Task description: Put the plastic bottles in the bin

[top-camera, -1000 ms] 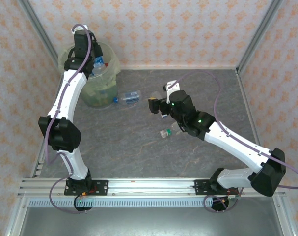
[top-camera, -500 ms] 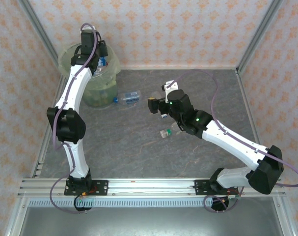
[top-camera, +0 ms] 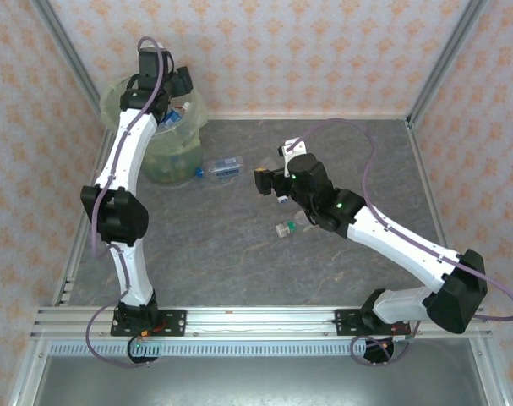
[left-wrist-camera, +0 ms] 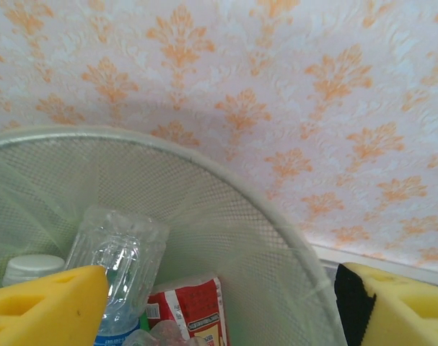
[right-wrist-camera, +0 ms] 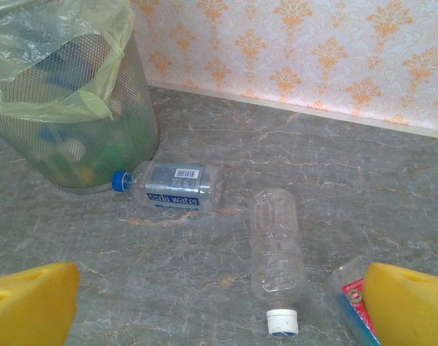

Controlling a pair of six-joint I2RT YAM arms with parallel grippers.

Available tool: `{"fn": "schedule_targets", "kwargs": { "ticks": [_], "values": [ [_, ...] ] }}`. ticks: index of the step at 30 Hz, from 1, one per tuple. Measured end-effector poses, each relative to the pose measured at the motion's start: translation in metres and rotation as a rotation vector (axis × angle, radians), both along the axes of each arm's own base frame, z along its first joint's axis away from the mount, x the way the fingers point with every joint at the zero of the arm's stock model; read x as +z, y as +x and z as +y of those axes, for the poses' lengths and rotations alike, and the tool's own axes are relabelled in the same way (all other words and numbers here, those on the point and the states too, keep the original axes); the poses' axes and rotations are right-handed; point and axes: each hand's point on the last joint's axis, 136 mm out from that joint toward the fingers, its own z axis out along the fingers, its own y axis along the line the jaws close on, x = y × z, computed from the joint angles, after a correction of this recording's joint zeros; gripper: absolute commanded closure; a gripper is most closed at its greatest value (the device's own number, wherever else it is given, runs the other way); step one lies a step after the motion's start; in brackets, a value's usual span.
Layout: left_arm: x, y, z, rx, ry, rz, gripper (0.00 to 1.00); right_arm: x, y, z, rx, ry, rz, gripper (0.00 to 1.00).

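The left gripper (left-wrist-camera: 219, 310) has just spread its fingers over the bin (left-wrist-camera: 204, 173), and a clear bottle (left-wrist-camera: 121, 263) now lies inside, released. The right gripper (right-wrist-camera: 219, 306) hangs open and empty above a white-capped bottle (right-wrist-camera: 276, 252) and a blue-capped bottle (right-wrist-camera: 172, 186), both left to collect

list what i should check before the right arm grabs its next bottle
1. Left jaws open over the bin, nothing between them: ok
2. Right jaws open: ok
3. White-cap bottle lies flat ahead of the right jaws, nothing on it: ok
4. Blue-cap bottle apart from it, beside the bin: ok
5. Red-label bottle clear of the right jaws: cannot tell
6. Room in the bin: ok, bare wall above the bottles inside
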Motion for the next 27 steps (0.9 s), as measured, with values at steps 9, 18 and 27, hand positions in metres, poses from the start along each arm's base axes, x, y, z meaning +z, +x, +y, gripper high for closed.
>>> {"fn": "schedule_targets", "kwargs": {
  "ticks": [9,18,27],
  "values": [
    [0.069,-0.033,-0.017,-0.067,-0.143,-0.139,0.01,0.000,0.000,-0.001,-0.009,0.011,0.005,0.00],
    [0.066,-0.074,-0.075,-0.208,-0.298,-0.155,0.01,-0.027,0.014,-0.032,-0.158,0.038,0.103,0.00],
    [0.010,-0.103,-0.152,-0.349,-0.335,-0.039,0.01,-0.102,0.006,-0.091,-0.429,0.089,0.342,0.00]
  ]
}}
